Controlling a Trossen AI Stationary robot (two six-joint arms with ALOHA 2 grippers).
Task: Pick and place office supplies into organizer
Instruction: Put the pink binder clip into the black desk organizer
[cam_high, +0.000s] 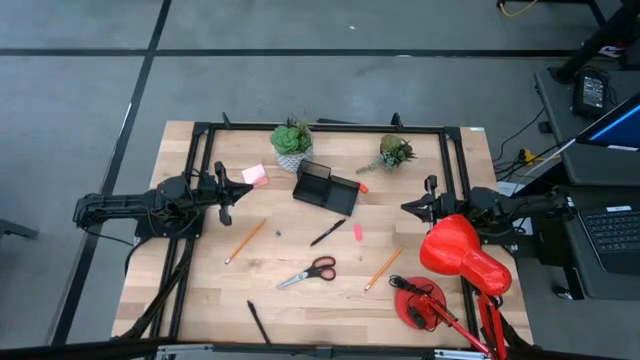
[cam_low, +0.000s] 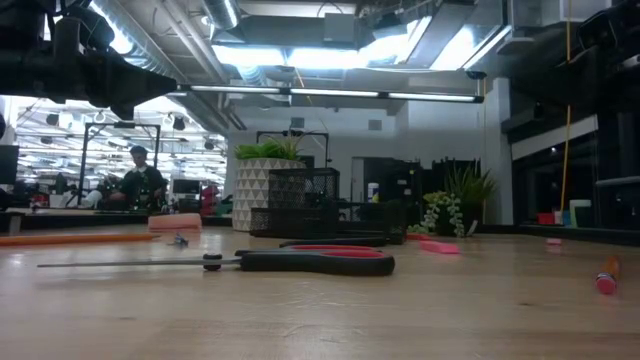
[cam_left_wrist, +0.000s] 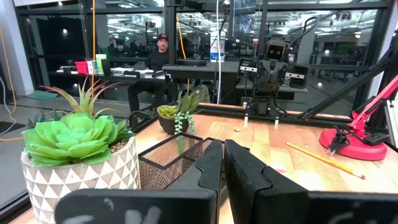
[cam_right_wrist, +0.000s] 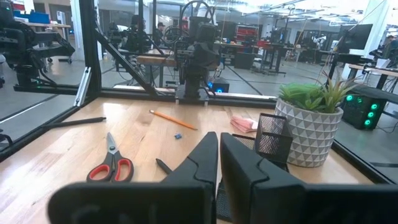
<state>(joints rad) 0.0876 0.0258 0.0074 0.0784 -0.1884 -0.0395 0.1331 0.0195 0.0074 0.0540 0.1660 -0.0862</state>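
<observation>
You are looking straight down on a wooden table (cam_high: 200, 300) that fills the middle of the high view. At the left edge of the frame the left gripper (cam_high: 224, 193) rests with its fingers pressed together and nothing between them. At the right edge the right gripper (cam_high: 418, 205) mirrors it, also closed and empty.

Just above centre sits the black organizer (cam_high: 326, 188), with nothing visibly placed inside. A red desk lamp (cam_high: 462, 255) fills the lower right. Two potted plants (cam_high: 292, 143) stand along the upper middle, either side of the organizer.

Below centre lie the red-handled scissors (cam_high: 310, 272). One pencil (cam_high: 244, 241) lies left of centre, another pencil (cam_high: 383, 268) right of centre. A black pen (cam_high: 327, 232) sits just below the organizer, a second pen (cam_high: 258, 321) near the bottom edge. A pink sticky-note pad (cam_high: 254, 175) lies upper left, beside the left gripper.

This looks like the start: no item picked yet. Your next move likely calls for opening one gripper and lowering it over a nearby item.
</observation>
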